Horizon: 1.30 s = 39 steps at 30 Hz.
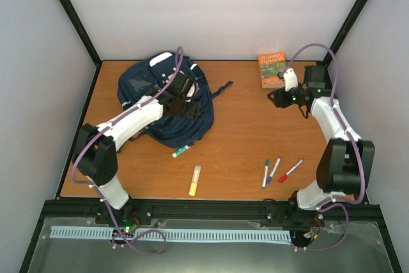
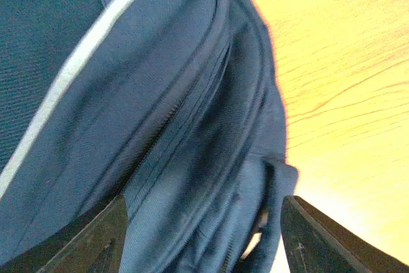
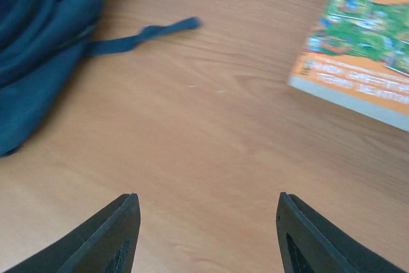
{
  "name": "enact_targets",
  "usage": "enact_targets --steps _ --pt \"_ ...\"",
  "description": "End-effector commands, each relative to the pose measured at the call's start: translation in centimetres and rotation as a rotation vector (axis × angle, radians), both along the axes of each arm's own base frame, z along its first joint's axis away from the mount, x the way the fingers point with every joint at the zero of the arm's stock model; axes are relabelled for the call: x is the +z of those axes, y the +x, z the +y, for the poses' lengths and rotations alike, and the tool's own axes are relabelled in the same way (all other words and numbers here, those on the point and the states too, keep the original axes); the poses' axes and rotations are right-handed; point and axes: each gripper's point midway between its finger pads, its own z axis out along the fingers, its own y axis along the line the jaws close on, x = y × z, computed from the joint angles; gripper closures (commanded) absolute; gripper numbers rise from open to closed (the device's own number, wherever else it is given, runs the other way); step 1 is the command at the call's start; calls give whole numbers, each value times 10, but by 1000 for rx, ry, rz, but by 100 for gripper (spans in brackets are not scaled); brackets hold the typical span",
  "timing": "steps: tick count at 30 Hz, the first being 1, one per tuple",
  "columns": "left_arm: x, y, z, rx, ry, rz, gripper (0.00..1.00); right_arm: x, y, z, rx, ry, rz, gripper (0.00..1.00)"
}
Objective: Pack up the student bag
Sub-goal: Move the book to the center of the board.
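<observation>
**Both pincers parted over the table, packing not yet begun**

The left pincer (image 2: 204,222) hovers low over the student bag (image 1: 192,126), a large navy fabric backpack with white stripes. Its jaws stand apart, gripping nothing, and a zipped seam (image 2: 176,110) of the bag runs up between and ahead of them. Whether that zip is open cannot be told. The right pincer (image 3: 206,199) is likewise parted and empty above the bare wooden table (image 1: 243,132). An orange-and-green paperback book (image 3: 364,49) lies ahead to its right and the bag's dark strap (image 3: 144,33) ahead to its left.

Likely hazards: if the left jaws close on slack cloth rather than the zip pull, the bag would bunch or drag sideways. The book lies flat, so the right jaws may shove it away instead of getting under an edge.
</observation>
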Motion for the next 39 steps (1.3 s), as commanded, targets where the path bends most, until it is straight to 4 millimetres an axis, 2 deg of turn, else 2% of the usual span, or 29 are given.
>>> enact_targets --steps 1,5,7,8,14,15,16,20,24,29,31,39 --pt "55 -6 -16 -9 -186 -93 30 -19 31 -42 -90 25 106 40" --pt "65 -18 -29 -44 -300 -91 19 -40 72 -79 -177 1 161 38" --pt "65 -25 -36 -60 -344 -72 2 -49 94 -94 -217 -18 177 38" --pt "64 -28 -39 -68 -365 -60 1 -55 104 -101 -233 -21 190 38" --pt "60 -41 -54 -93 -444 -43 0 -82 166 -125 -327 -20 224 39" --pt "58 -41 -54 -87 -451 -36 0 -95 175 -129 -341 -19 237 39" --pt "54 -43 -55 -85 -454 -26 0 -99 185 -131 -351 -18 236 39" --pt "46 -48 -58 -98 -455 -11 0 -97 221 -141 -384 -3 183 39" --pt "45 -55 -61 -123 -470 -4 0 -110 234 -143 -411 20 178 40" --pt "49 -61 -63 -129 -496 -4 0 -139 229 -132 -394 81 249 46" --pt "51 -62 -62 -129 -500 -8 0 -146 225 -126 -376 117 282 51" --pt "46 -64 -62 -126 -503 0 0 -157 213 -105 -319 219 359 74"
